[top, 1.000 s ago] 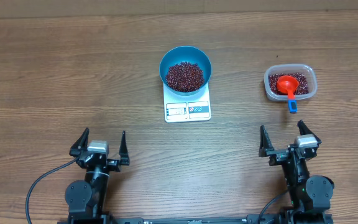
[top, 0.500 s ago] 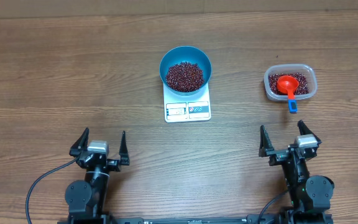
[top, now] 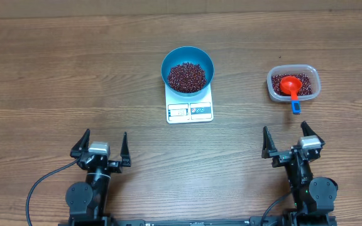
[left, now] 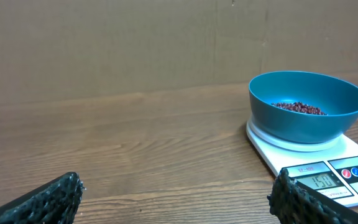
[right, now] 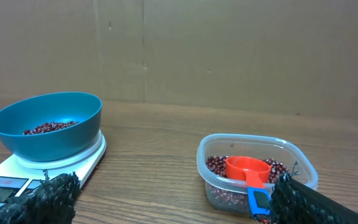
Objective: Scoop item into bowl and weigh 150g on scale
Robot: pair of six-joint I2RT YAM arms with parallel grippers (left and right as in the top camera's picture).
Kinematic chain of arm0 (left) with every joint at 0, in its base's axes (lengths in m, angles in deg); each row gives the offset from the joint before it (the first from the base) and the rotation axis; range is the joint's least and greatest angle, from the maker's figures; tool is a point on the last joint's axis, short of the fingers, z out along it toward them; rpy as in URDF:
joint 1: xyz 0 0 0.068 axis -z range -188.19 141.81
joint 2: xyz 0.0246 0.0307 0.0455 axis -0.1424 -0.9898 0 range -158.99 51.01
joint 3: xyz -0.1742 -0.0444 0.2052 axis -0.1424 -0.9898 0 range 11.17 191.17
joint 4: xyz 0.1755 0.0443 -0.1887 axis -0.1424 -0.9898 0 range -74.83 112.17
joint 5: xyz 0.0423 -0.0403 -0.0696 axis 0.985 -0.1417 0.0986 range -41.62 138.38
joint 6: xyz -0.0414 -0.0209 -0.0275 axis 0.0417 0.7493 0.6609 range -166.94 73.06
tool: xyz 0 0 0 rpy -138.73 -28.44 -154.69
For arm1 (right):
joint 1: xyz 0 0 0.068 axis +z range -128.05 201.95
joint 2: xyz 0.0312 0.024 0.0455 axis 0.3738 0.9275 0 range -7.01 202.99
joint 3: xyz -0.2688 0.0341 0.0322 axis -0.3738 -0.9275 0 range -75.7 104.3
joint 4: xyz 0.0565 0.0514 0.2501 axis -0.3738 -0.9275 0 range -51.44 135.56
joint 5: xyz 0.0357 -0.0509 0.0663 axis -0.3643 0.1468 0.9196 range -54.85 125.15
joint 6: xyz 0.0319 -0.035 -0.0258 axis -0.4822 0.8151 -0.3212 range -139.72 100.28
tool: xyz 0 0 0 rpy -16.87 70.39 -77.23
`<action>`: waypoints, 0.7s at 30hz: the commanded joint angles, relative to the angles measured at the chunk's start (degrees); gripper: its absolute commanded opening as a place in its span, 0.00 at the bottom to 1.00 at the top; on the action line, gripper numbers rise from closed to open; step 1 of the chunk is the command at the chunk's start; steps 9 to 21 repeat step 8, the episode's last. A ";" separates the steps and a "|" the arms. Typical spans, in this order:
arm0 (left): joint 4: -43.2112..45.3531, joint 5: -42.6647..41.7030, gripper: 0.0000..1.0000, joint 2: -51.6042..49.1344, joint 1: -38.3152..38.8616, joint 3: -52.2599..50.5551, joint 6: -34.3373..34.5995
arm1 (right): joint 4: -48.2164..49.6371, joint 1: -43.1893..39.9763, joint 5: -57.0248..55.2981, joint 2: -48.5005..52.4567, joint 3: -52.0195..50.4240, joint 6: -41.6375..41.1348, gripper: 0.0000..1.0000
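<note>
At the near edge of the counter (top: 55, 75), the left pincer (top: 104, 139) and right pincer (top: 286, 135) stand spread and empty. Farther out, the beans (top: 187, 76) sit in the bowl (top: 166, 66) on the scale (top: 190, 112), whose display seems to show the target. The scoop (top: 289, 85) lies in the tub (top: 315, 75), so the weighing looks done.

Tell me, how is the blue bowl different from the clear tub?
The bowl is round and solid blue; the tub is a see-through rounded rectangle. The bowl sits on the white scale; the tub sits straight on the table. The tub has a red scoop resting in it; the bowl has none. Both hold dark red beans.
</note>
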 commanded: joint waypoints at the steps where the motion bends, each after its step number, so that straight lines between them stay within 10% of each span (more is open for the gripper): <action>1: -0.22 0.35 1.00 0.59 -0.35 -0.20 -0.68 | 0.15 0.26 -0.17 -0.57 -0.57 0.22 1.00; 21: -0.22 0.35 1.00 0.59 -0.35 -0.20 -0.68 | 0.15 0.26 -0.17 -0.57 -0.57 0.22 1.00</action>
